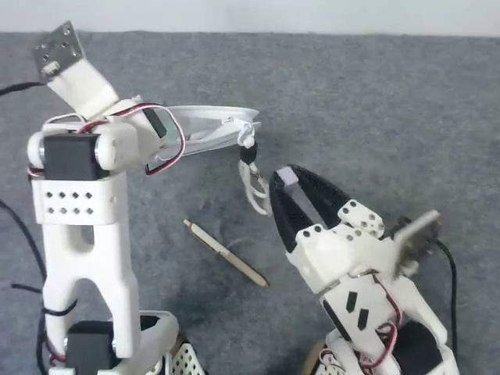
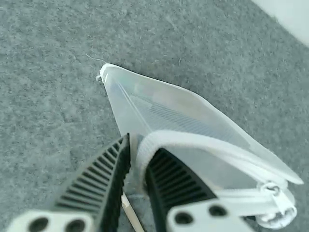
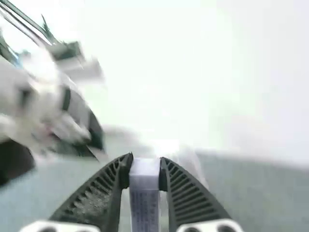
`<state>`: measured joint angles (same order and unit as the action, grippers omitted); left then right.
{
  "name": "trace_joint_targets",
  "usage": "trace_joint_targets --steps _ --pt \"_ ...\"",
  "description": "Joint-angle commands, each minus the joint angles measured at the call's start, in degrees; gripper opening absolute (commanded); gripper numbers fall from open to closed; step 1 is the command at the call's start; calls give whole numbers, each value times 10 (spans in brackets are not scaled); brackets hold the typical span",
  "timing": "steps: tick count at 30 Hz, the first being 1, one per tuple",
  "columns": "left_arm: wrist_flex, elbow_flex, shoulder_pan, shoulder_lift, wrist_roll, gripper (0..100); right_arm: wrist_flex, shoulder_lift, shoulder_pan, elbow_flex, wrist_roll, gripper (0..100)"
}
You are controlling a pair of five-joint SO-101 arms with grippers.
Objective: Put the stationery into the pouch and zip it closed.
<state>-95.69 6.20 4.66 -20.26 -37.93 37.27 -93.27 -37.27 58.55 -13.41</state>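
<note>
The clear pouch (image 1: 212, 125) with a white zipper is held up off the grey mat by my left gripper (image 2: 139, 166), which is shut on its open rim (image 2: 203, 142). Its zipper pull (image 1: 248, 151) and white cord hang down at the pouch's end. My right gripper (image 1: 286, 186) sits just below that end, shut on a small white eraser block (image 3: 144, 186). A tan pen (image 1: 226, 252) lies on the mat between the two arms.
Grey felt mat (image 1: 375, 101) covers the table, with open room at the far right. The left arm's white body (image 1: 78, 234) stands at the near left and the right arm's base (image 1: 375, 312) at the near right.
</note>
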Motion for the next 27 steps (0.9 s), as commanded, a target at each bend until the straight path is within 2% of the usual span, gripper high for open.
trace_joint_targets --steps 1,14,20,27 --pt "26 11 -4 -31 -4 11 -116 18 -34 -5 11 6" --pt "25 9 -4 -29 -4 11 -432 261 -46 -6 11 6" --pt "25 8 -4 -29 -4 11 -511 344 -59 -6 8 6" --pt "24 8 -3 -29 -4 11 -521 402 -67 -5 8 6"
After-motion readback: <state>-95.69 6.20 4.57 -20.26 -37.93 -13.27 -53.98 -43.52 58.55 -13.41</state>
